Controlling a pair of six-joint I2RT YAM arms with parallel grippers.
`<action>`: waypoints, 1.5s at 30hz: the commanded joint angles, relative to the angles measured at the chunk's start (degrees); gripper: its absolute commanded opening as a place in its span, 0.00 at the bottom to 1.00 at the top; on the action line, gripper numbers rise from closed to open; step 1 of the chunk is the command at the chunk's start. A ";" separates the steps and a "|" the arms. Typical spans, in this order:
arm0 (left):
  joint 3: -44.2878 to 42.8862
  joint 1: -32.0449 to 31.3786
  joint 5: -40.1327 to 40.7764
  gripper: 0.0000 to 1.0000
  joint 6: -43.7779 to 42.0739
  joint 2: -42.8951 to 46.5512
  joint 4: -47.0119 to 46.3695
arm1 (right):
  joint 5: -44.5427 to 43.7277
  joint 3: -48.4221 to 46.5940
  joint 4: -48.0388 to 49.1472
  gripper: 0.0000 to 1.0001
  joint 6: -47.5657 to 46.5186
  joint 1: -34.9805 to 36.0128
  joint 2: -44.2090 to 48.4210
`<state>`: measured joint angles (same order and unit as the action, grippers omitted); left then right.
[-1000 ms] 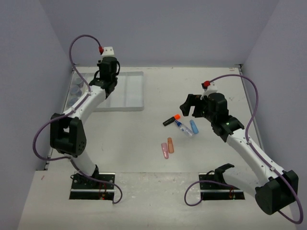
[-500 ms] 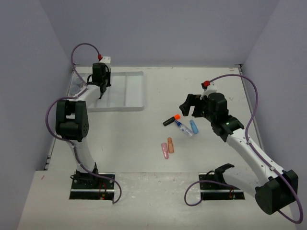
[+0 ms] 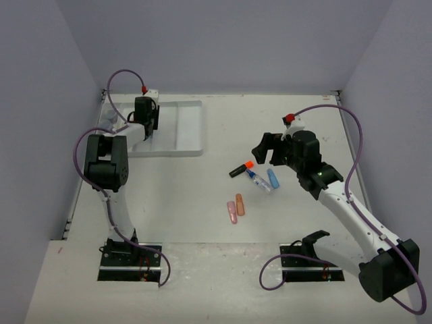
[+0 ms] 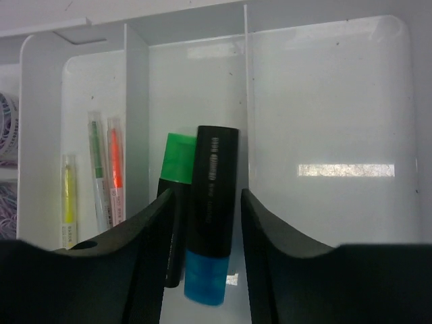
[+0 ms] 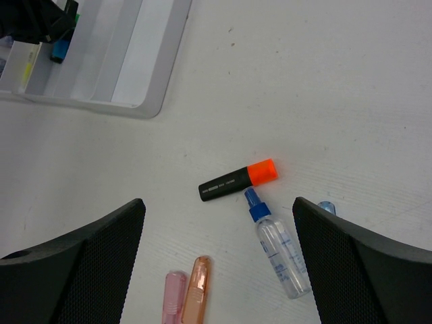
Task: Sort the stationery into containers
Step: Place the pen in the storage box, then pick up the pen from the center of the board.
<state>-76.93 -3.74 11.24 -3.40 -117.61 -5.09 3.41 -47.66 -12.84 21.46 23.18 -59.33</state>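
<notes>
In the tray [image 4: 324,101], hidden from overhead, a blue-capped highlighter [image 4: 210,223] lies between slack left jaws; right jaws gape.

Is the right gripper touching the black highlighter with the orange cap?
Apart. The right wrist view shows the right gripper open, both fingers clear of the black orange-capped highlighter, with bare table between.

The left gripper [image 4: 206,197] hangs over the white tray [image 3: 192,138], jaws narrowly parted, while the right gripper [image 5: 217,204] hovers well right of it, jaws spread wide.
</notes>
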 commanded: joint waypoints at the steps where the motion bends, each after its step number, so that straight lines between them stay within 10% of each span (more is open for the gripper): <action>1: 0.12 0.63 0.95 0.58 -1.25 0.65 -2.36 | 1.22 -0.54 2.11 0.91 -0.68 -0.24 0.69; 6: -0.66 0.66 0.91 0.81 -0.23 3.42 -1.79 | 1.60 -0.59 2.11 0.91 -0.72 -0.24 0.68; 18: -13.74 -11.27 7.08 0.95 11.87 15.11 15.98 | -4.60 1.05 2.92 0.90 1.33 -0.24 4.41; 31: -3.74 -38.28 -0.06 0.52 15.95 12.19 17.48 | -18.30 7.11 7.28 0.82 4.97 -0.33 14.31; 45: -3.76 -45.04 -9.31 0.47 9.27 -0.31 15.29 | -17.36 7.12 7.91 0.75 4.45 -0.42 13.52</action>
<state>-80.68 -48.16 5.55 8.72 -116.39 11.67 -12.58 -40.56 -7.66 25.47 23.07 -45.67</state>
